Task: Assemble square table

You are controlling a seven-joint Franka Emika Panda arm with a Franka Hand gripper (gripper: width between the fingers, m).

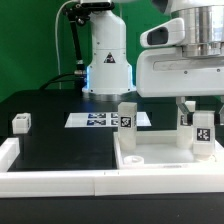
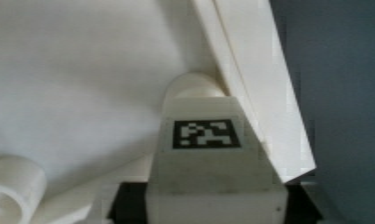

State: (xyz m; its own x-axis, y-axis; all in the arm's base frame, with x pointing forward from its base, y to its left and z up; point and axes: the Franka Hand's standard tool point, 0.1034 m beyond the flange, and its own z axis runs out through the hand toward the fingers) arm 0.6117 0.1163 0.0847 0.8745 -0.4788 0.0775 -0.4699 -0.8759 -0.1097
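The square table's white slab (image 1: 160,158) lies flat with its raised rim at the exterior view's right. One tagged leg (image 1: 127,118) stands upright at its far left corner. A second tagged leg (image 1: 203,132) stands at the slab's near right corner, and my gripper (image 1: 201,114) is shut on it from above. In the wrist view this leg (image 2: 207,135) sits tight between the two black fingers (image 2: 134,202), close beside the slab's rim (image 2: 255,80). An empty round corner socket shows at the picture's edge. A small white leg block (image 1: 21,123) lies on the black table at the exterior view's left.
The marker board (image 1: 97,119) lies flat in front of the robot's base (image 1: 105,70). Long white border rails (image 1: 60,180) run along the front and the left of the black table.
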